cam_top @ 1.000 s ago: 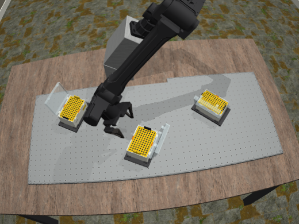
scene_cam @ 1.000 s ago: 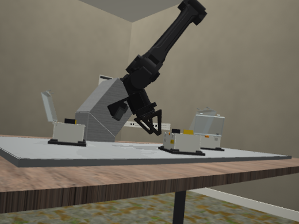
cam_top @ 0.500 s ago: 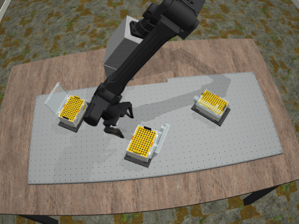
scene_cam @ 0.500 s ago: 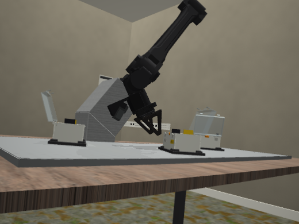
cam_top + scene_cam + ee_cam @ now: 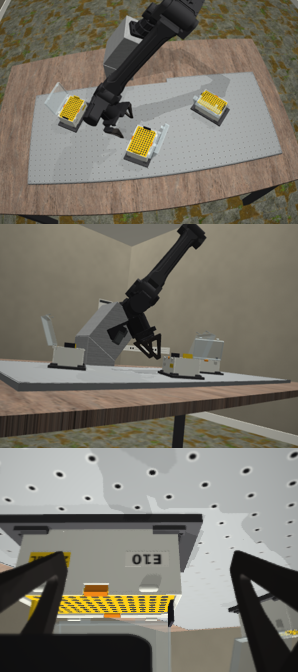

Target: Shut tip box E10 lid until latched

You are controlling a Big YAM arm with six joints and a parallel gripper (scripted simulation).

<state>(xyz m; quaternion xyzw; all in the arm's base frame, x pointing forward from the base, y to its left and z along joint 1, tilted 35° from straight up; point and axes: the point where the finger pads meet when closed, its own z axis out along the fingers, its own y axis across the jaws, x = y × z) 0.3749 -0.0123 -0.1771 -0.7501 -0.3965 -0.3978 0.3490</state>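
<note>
The end effector (image 5: pixel 128 127) (image 5: pixel 154 358) (image 5: pixel 148 560) is hanging above the table (image 5: pixel 160 198) (image 5: pixel 143 402), its fingers standing wide apart and gripping nothing. Just beyond it, tip box E10 (image 5: pixel 141 142) (image 5: pixel 186 367) (image 5: pixel 100 558) is sitting in the middle holder plate (image 5: pixel 136 161) (image 5: pixel 183 377) (image 5: pixel 192 533), its stickered front facing the fingers and its clear lid (image 5: pixel 161 139) (image 5: pixel 160 643) standing open on the far side. Farther out, the tip box on the robot's right (image 5: pixel 71 109) (image 5: pixel 69 356) and the tip box on its left (image 5: pixel 212 106) (image 5: pixel 212 366) (image 5: pixel 272 615) are also showing raised lids.
</note>
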